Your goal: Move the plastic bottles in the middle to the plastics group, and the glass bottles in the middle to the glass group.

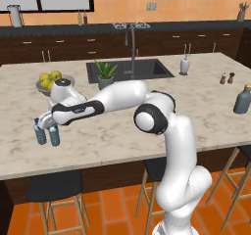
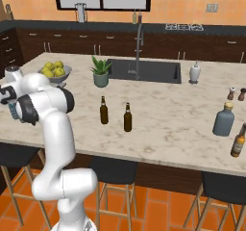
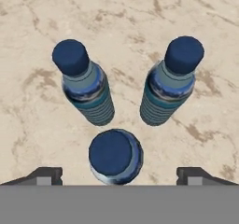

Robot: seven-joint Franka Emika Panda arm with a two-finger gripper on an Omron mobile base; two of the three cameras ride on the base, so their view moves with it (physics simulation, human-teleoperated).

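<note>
With the claw spread wide above the plastic bottle standing on the table beside the plastics group, we advise a straight vertical retreat, lest a finger topple any of them.
</note>
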